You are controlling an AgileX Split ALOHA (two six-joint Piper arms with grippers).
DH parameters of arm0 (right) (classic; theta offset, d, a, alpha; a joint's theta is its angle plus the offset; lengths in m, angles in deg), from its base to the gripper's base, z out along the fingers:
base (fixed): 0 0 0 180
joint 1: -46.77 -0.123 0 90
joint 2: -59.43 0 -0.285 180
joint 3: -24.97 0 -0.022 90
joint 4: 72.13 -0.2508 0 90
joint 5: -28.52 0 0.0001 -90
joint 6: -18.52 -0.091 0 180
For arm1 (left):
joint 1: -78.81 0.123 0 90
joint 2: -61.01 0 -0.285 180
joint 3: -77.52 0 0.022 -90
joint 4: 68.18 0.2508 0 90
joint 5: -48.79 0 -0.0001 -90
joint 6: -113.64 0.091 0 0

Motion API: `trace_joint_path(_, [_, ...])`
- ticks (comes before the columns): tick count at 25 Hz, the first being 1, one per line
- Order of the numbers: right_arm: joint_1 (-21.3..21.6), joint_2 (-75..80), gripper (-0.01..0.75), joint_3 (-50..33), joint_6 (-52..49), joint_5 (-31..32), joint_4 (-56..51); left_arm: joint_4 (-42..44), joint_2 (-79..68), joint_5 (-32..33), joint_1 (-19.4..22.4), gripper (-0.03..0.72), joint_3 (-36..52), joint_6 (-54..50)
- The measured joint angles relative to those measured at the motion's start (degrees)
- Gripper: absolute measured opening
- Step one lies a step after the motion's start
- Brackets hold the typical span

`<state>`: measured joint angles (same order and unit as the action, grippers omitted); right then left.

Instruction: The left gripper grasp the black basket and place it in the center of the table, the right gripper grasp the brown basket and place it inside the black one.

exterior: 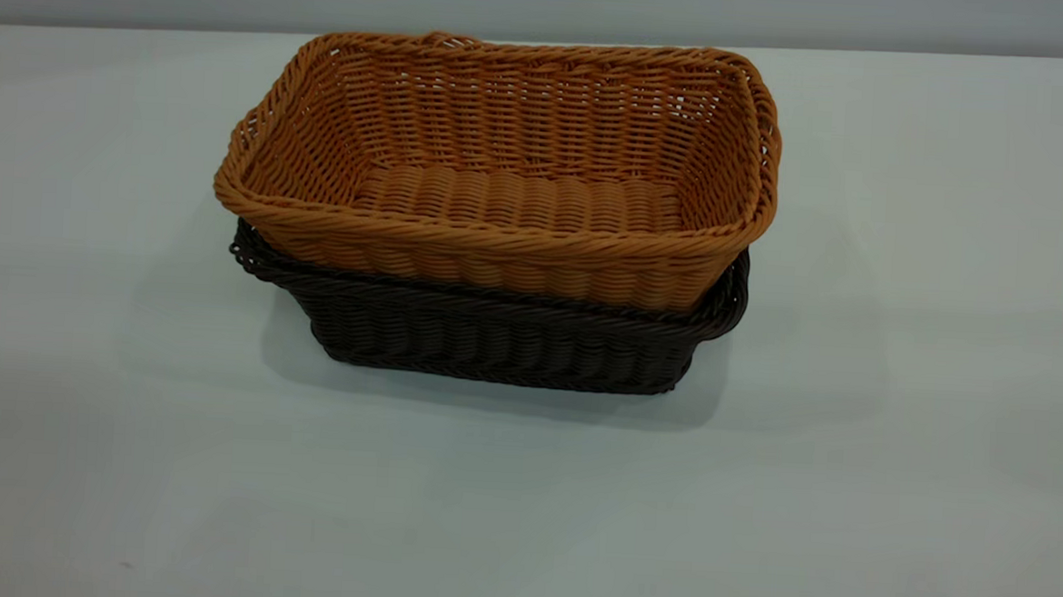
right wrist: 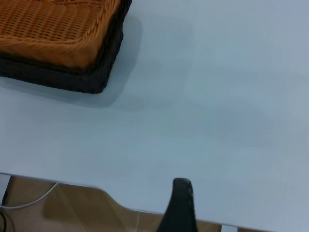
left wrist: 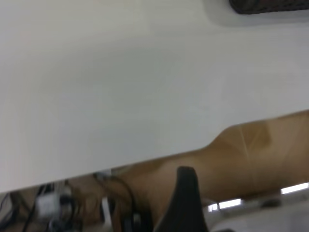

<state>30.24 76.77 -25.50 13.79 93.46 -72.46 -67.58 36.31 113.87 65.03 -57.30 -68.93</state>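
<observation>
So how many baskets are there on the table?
2. The brown basket sits nested inside the black basket, around the middle of the table. Nothing shows inside the brown one; no other basket is in view.

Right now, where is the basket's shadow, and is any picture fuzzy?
Exterior view: a soft shadow lies on the table under and in front of the black basket, which holds the brown basket. Right wrist view: a shadow sits beside the baskets' corner. Left wrist view: fuzzy, with only a dark edge of the black basket showing.
</observation>
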Motion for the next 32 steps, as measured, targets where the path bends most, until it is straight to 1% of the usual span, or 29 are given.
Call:
trace_joint_path(1, [0.0, 0.0, 0.584, 0.0, 0.1, 0.0, -0.1, 0.0, 2.4, -1.6, 0.0, 0.582, 1.2, 0.0])
trace_joint_path(4, [0.0, 0.0, 0.58, -0.3, 0.3, -0.2, -0.1, 0.0, 7.3, -2.9, 0.0, 0.582, 2.9, 0.0])
trace_joint_path(8, [0.0, 0.0, 0.563, -0.2, 0.3, -0.3, -0.1, -0.3, 11.9, -1.1, 0.0, 0.58, 3.7, 0.0])
trace_joint_path(12, [0.2, -0.4, 0.54, -0.2, 0.4, -0.3, -0.1, -0.3, 14.5, -0.9, 0.0, 0.58, 3.7, 0.0])
trace_joint_path(13, [1.2, -0.9, 0.534, -0.2, 0.4, -0.3, -0.1, -0.2, 14.6, -0.8, 0.0, 0.58, 3.8, 0.0])
trace_joint_path(17, [9.2, -5.1, 0.51, -0.2, 0.4, -0.3, -0.4, -0.2, 14.7, -0.8, 0.0, 0.58, 3.8, 0.0])
trace_joint_path(20, [12.9, -9.2, 0.489, -0.2, 0.4, -0.3, -0.4, -0.2, 14.7, -0.8, 0.2, 0.58, 3.8, 0.0])
trace_joint_path(22, [14.0, -10.5, 0.476, -0.2, 0.4, -0.2, -0.4, -0.6, 14.8, -0.8, 2.2, 0.58, 3.8, 0.0])
trace_joint_path(27, [14.3, -10.5, 0.433, -0.2, 0.4, -0.1, -1.0, -0.9, 17.3, -0.8, 11.3, 0.58, 3.9, -0.1])
trace_joint_path(30, [14.3, -10.5, 0.407, -0.2, 0.4, -0.1, -1.0, -1.0, 18.0, -0.7, 14.0, 0.58, 3.9, -0.1])
trace_joint_path(32, [14.3, -10.5, 0.391, -0.2, 0.4, -0.1, -1.0, -1.2, 18.0, -0.7, 14.7, 0.58, 3.9, -0.1])
